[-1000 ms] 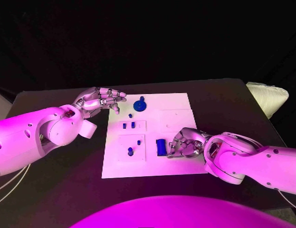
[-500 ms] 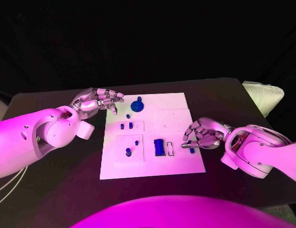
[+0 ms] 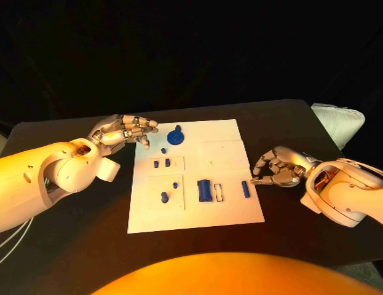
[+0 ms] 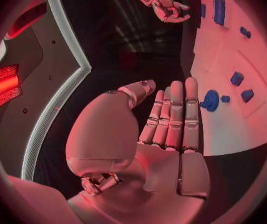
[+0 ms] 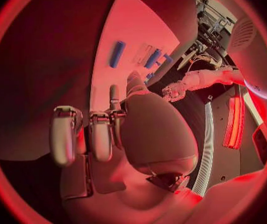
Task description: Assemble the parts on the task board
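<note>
The white task board [image 3: 227, 212] lies in the middle of the black table. On it are a round blue part [image 3: 176, 135], several small blue pieces [image 3: 161, 163], a larger blue block [image 3: 205, 190] and a slim blue bar [image 3: 245, 188]. My left hand [image 3: 125, 130] hovers at the board's far left corner, fingers side by side, holding nothing; its wrist view has the hand [image 4: 170, 119] next to the round part [image 4: 211, 100]. My right hand [image 3: 280, 167] is over the table just right of the board, fingers loosely bent and empty, apart from the bar [image 5: 117, 54].
A white padded object [image 3: 337, 123] lies at the table's far right corner. Bare black table [image 3: 76, 233] surrounds the board on both sides and in front.
My right hand has drawn back to the right, off the board, leaving the slim blue bar lying beside the blue block. The left hand has hardly moved.
</note>
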